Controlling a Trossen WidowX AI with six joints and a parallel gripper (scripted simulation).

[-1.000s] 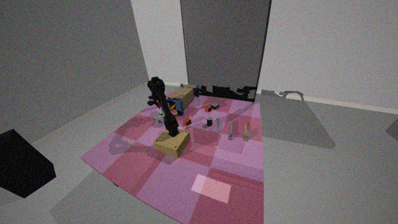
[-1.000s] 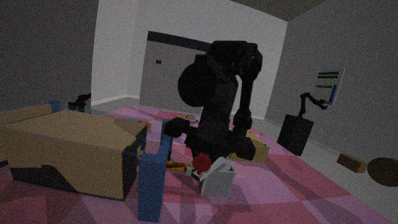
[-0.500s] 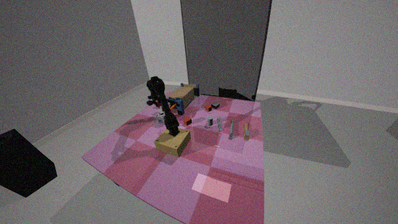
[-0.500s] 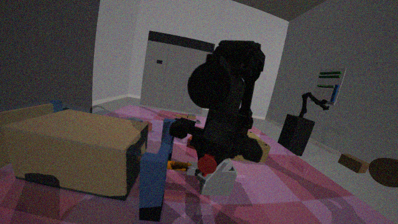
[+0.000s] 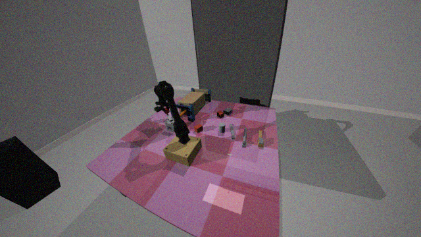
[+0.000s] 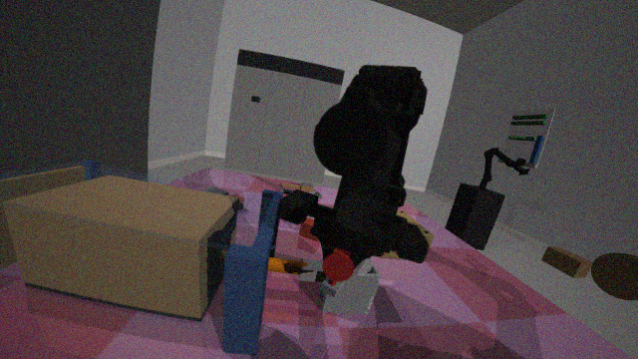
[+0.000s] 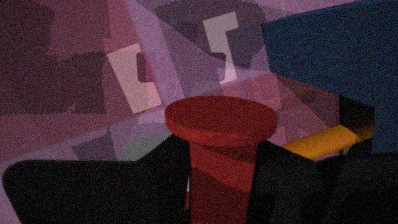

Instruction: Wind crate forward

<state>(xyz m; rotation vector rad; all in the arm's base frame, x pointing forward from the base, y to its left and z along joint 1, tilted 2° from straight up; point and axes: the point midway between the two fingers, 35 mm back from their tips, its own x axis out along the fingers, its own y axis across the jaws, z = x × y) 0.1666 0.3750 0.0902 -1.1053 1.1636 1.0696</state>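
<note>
the pink worktop [image 5: 171, 194] [image 6: 474, 324] [image 7: 75, 125] holds it all up. the big tan crate [image 5: 192, 100] [image 6: 110, 259] looks flat, just behind the blue frame [image 5: 191, 110] [image 6: 246, 294] [image 7: 325, 55]; i can't tell if they touch. it looks stiff and maybe heavy, so it should slide slowly and not tip. the pincer [image 5: 162, 106] [image 6: 339, 249] [image 7: 208, 132] is nearly shut, with the red knob of the handle [image 5: 166, 110] [image 6: 338, 265] [image 7: 220, 120] between its fingers. the little grey winch [image 5: 170, 126] [image 6: 351, 296] is just under it. the knob looks hard and smooth, so it might slip; its stem, under the wide cap, is the good place to hold. the orange strap [image 5: 183, 112] [image 6: 281, 265] [image 7: 325, 141] is thin, and probably only pulls.
</note>
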